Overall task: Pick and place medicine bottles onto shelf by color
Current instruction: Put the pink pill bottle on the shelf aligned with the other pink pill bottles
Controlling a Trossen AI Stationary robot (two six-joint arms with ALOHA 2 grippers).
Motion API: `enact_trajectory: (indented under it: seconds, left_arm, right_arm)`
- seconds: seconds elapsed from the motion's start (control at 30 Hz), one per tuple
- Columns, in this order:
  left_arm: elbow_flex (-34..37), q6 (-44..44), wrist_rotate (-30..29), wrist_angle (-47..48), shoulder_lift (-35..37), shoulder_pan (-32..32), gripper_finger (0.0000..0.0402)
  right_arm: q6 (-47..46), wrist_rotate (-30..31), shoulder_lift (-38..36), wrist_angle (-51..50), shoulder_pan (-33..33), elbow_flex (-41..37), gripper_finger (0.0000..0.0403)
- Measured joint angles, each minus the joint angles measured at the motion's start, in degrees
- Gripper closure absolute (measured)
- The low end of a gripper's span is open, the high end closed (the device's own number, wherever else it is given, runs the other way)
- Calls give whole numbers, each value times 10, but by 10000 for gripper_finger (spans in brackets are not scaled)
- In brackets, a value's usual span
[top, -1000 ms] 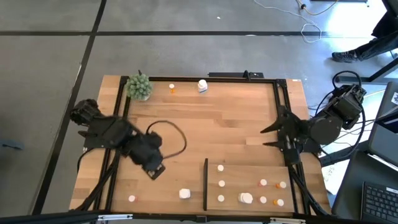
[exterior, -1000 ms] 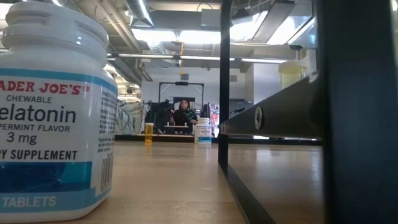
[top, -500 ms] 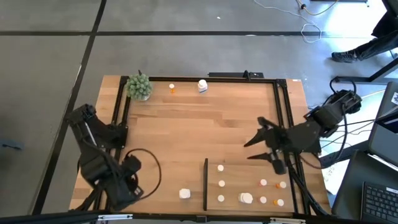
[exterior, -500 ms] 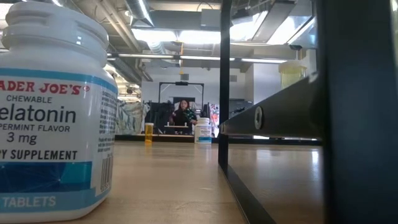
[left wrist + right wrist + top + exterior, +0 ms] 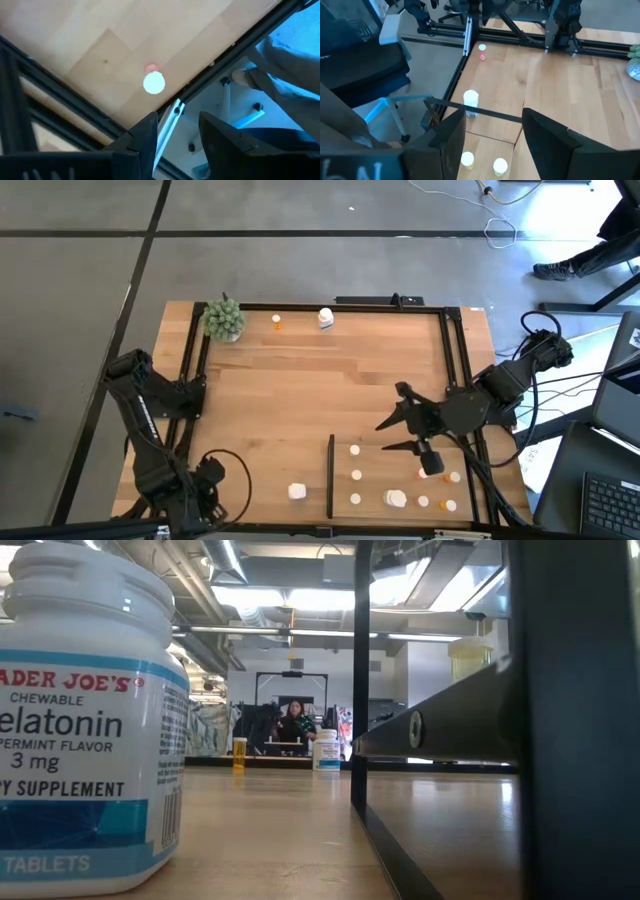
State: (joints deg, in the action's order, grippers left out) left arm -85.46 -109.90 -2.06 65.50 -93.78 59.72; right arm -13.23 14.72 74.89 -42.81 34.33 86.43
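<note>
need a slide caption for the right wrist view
Right gripper, fingers open and empty, over the shelf above two white bottles; another white bottle stands beyond the black strip.

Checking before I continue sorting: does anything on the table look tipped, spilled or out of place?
Nothing looks spilled or damaged. Four small bottles sit off the pale wooden shelf: an orange one and a white one along the far edge, a chunky white one beside the shelf's black strip, and a white-capped pinkish-red one near the left corner.
</note>
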Motion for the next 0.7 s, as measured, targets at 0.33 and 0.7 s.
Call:
enact_trajectory:
  seconds: [0.33, 0.7]
  left_arm:
    - [29, -54, -111, -53, 0, 62, 264]
    - [28, -183, -114, -45, -34, 151, 264]
  right_arm:
    - [0, 0, 0, 18, 0, 0, 206]
    - [0, -13, 0, 19, -2, 0, 206]
